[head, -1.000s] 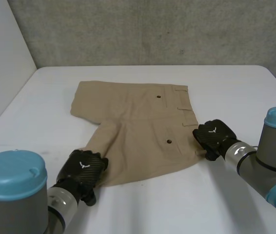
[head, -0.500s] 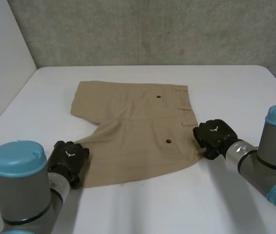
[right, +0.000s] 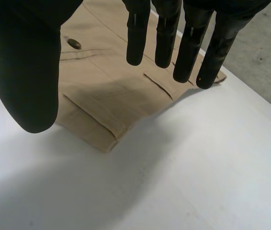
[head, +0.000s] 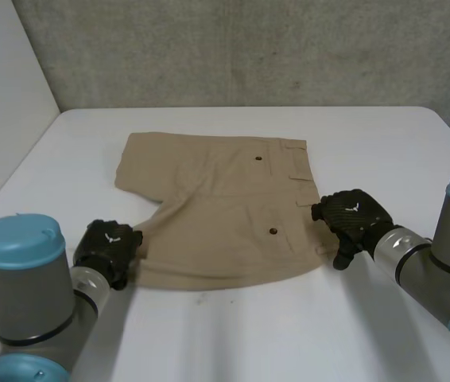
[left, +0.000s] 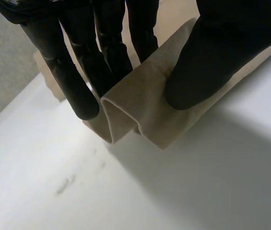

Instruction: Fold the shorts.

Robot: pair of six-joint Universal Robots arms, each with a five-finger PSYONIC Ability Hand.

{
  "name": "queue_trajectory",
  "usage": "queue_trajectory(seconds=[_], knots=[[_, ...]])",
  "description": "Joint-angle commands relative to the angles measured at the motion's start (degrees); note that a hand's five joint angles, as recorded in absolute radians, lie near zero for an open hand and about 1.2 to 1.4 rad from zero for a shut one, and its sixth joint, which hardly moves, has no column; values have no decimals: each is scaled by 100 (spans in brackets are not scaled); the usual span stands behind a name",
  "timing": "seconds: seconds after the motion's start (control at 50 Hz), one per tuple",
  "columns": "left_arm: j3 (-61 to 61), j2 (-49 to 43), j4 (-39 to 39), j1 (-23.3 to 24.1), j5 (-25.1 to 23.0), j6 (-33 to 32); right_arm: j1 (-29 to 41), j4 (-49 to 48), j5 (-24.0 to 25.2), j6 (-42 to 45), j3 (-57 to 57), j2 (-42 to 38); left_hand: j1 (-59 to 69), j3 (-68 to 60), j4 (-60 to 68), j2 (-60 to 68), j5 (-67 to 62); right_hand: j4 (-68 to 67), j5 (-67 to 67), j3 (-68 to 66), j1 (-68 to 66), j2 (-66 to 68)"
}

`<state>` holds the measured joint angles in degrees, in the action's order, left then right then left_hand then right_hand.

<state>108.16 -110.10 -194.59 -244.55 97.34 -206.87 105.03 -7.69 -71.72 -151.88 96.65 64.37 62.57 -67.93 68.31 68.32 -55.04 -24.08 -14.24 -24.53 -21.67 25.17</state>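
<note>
Tan shorts [head: 225, 207] lie spread on the white table [head: 289, 334], waistband toward my right arm, back pockets with dark buttons facing up. My left hand [head: 107, 248] sits at the near leg's hem corner. In the left wrist view a fold of the hem [left: 140, 105] is pinched between its thumb [left: 212, 57] and fingers [left: 78, 81]. My right hand [head: 351, 216] hovers at the near waistband corner. In the right wrist view its fingers [right: 188, 48] hang straight and spread above the waistband [right: 102, 91], holding nothing.
A grey wall [head: 249, 48] runs behind the table's far edge, and a pale wall [head: 2, 95] stands on the left side. Bare tabletop surrounds the shorts on every side.
My left hand slid to the left along the near leg's hem, drew it out flatter and closed on it. My right hand opened and let go of the waistband corner.
</note>
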Motion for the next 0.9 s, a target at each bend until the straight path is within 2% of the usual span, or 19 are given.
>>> queue_trajectory(seconds=[0.02, 0.26, 0.34, 0.64, 0.68, 0.78, 0.9], knots=[[-137, 331, 385, -285, -478, 102, -52, 31, 439, -34, 3, -178, 1743, -1207, 1169, 1168, -1496, -717, -702, -673, -959, 608], [-506, 340, 878, -585, -707, 964, 27, -39, 440, 1, -339, -741, 1743, -1207, 1169, 1168, -1496, -1711, -1696, -1667, -1953, 1602], [-541, 340, 887, -585, -769, 973, 27, -118, 414, -8, -427, -785, 1743, -1207, 1169, 1168, -1496, -2199, -2183, -2154, -2440, 2090], [-752, 349, 896, -585, -786, 990, 9, -233, 396, 18, -612, -891, 1743, -1207, 1169, 1168, -1496, -2636, -2621, -2592, -2878, 2527], [-770, 349, 896, -585, -778, 991, 9, -233, 396, 36, -664, -908, 1743, -1207, 1169, 1168, -1496, -2921, -2906, -2876, -3163, 2812], [-796, 358, 896, -576, -786, 982, 0, -224, 396, 54, -779, -839, 1743, -1207, 1169, 1168, -1496, -5588, -5573, -5543, -5830, 5479], [-779, 524, 1124, -541, -786, 955, -17, -181, 352, 10, -700, -189, 1743, -1207, 1169, 1168, -1496, -5592, -5576, -5547, -5833, 5483]])
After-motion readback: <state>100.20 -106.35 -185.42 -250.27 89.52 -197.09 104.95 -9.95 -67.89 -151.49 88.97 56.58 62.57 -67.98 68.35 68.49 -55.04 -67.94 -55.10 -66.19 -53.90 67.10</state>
